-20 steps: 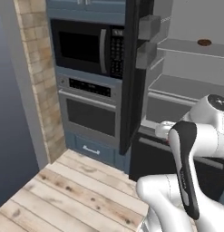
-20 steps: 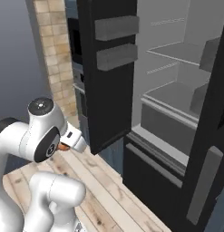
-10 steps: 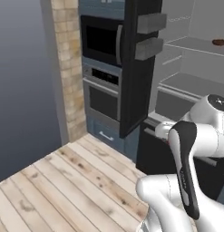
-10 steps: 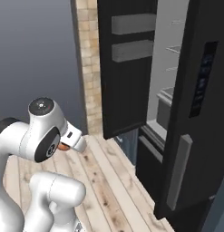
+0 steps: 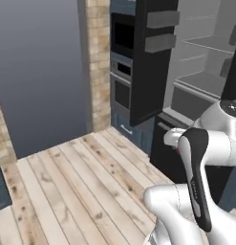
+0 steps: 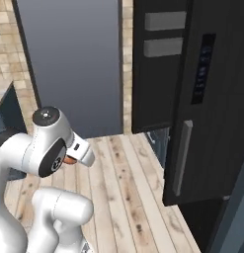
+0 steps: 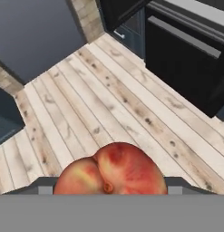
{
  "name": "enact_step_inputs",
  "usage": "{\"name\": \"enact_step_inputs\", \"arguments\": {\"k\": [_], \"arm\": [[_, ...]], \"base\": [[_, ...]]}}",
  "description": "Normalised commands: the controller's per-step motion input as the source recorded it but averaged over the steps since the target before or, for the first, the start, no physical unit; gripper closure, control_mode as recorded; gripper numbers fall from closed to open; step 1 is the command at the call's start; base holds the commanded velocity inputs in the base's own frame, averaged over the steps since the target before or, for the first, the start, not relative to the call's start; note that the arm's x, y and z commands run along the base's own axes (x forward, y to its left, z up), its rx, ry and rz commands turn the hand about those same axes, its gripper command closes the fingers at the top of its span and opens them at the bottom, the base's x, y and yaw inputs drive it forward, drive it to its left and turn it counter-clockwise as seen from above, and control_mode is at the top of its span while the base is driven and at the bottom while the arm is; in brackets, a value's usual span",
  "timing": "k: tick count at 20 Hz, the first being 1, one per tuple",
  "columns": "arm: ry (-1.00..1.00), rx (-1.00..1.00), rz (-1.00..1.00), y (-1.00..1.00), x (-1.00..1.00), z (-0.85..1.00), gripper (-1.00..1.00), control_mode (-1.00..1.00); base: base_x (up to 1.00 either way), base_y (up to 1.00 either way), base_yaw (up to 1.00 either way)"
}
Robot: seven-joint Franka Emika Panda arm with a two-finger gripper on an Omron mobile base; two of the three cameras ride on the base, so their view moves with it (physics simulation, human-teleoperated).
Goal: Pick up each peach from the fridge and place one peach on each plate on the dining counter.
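Hand view shows the round red-and-yellow peach (image 7: 109,170) clamped in the claw (image 7: 109,188), held tucked close, I'd guess so it rides safely while the base drives. Beneath it runs pale wooden plank flooring (image 7: 109,104); ahead and to the right stands the black open fridge (image 7: 190,59).

Fingers (image 7: 45,183) closed around peach (image 7: 111,170)
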Motion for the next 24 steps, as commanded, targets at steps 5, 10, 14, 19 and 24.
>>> {"name": "enact_step_inputs", "arguments": {"k": [5, 10, 14, 19, 24], "arm": [[0.00, 0.00, 0.00, 0.00, 0.00, 0.00, 1.00, 1.00], [0.00, 0.00, 0.00, 0.00, 0.00, 0.00, 1.00, 1.00], [0.00, 0.00, 0.00, 0.00, 0.00, 0.00, 1.00, 1.00], [0.00, 0.00, 0.00, 0.00, 0.00, 0.00, 1.00, 1.00], [0.00, 0.00, 0.00, 0.00, 0.00, 0.00, 1.00, 1.00]], "base": [[-0.88, 0.00, 0.46], [-0.85, 0.00, 0.47], [-0.90, 0.00, 0.43], [-1.00, -0.04, 0.38], [-1.00, -0.13, 0.28]]}}
